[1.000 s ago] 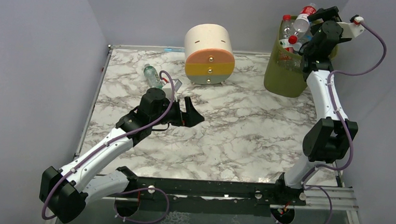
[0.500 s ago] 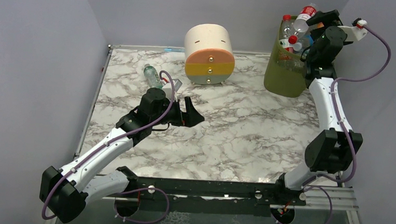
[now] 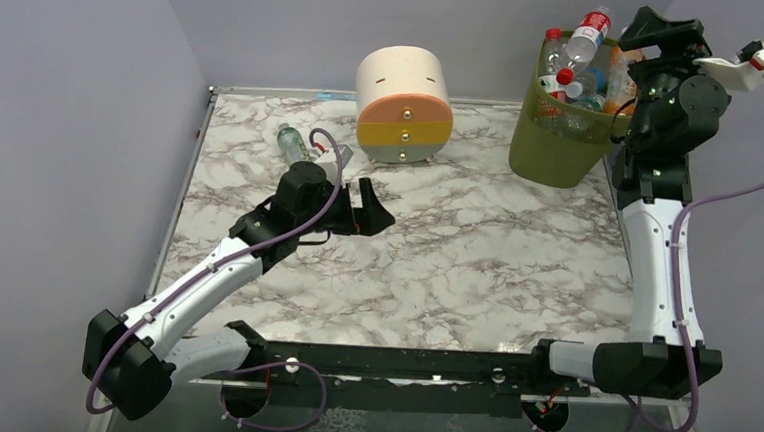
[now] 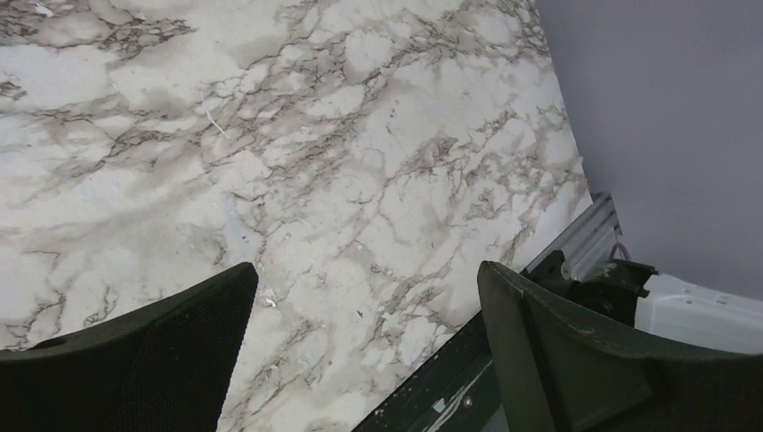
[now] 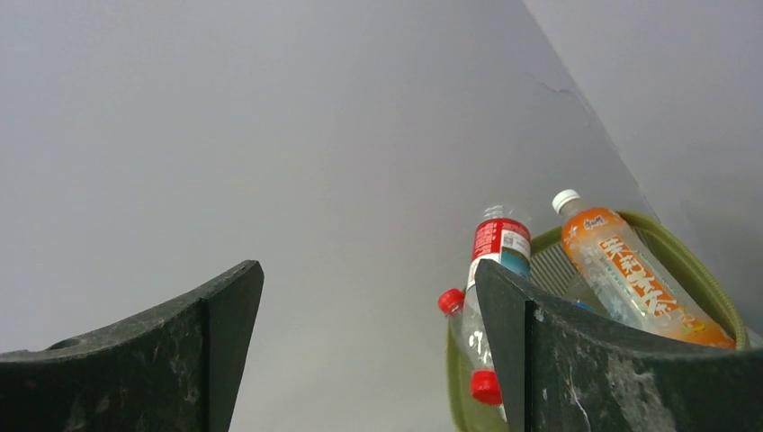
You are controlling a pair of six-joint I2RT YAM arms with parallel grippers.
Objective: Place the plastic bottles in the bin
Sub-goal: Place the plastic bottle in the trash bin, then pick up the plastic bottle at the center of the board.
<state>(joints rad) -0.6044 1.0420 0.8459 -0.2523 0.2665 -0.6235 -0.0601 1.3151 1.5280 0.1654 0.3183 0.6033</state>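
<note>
One green-labelled bottle [image 3: 293, 146] lay on the marble table [image 3: 455, 271] toward its far left corner. Near it the left gripper [image 4: 367, 270] hung above the tabletop, jaws wide with nothing between them. Right of the round drawer unit [image 3: 405, 104], the olive mesh bin [image 3: 547, 151] stood packed with bottles [image 3: 572, 49], an orange drink bottle [image 5: 630, 279] among them. Beside its rim the right gripper [image 5: 367, 270] gaped wide, empty.
</note>
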